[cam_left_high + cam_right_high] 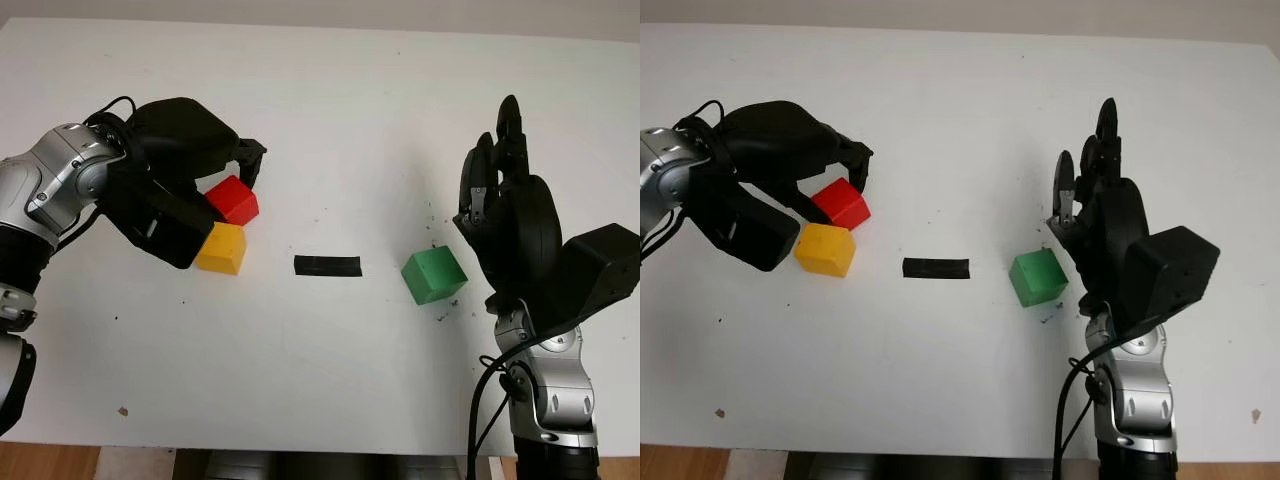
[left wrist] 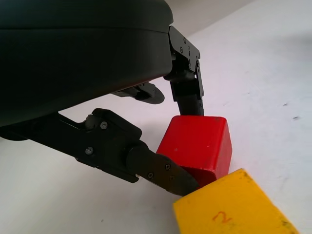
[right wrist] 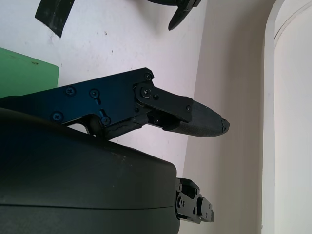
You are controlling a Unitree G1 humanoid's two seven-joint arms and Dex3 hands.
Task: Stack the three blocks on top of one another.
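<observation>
Fingers (image 2: 161, 173) of the left hand (image 1: 185, 175) curl around the red block (image 1: 233, 199), one black finger on each side, so the hand grips it. That block is a smooth, shiny cube with soft, rounded edges. It sits tilted, with its low corner just behind the yellow block (image 1: 221, 248). The yellow block is a smooth cube too, and it lies on the white desk (image 1: 330, 90), just beside the left hand. The left wrist view shows a small orange "2" printed on the yellow block, and little screws in the finger joints. The head views show the whole desk. A flat strip of black tape (image 1: 327, 266) lies in the middle, between the yellow block and the green block (image 1: 433, 275). The green block sits flat on the desk with small dark specks around it. The right hand (image 1: 510, 215) is open and stands upright just beside the green block, on its right side, with fingertips pointing up and away from the robot. It holds nothing. The right wrist view shows one flat green face of that block next to the hard black shell of the hand, and one long finger (image 3: 195, 119) with a dull rubber tip.
</observation>
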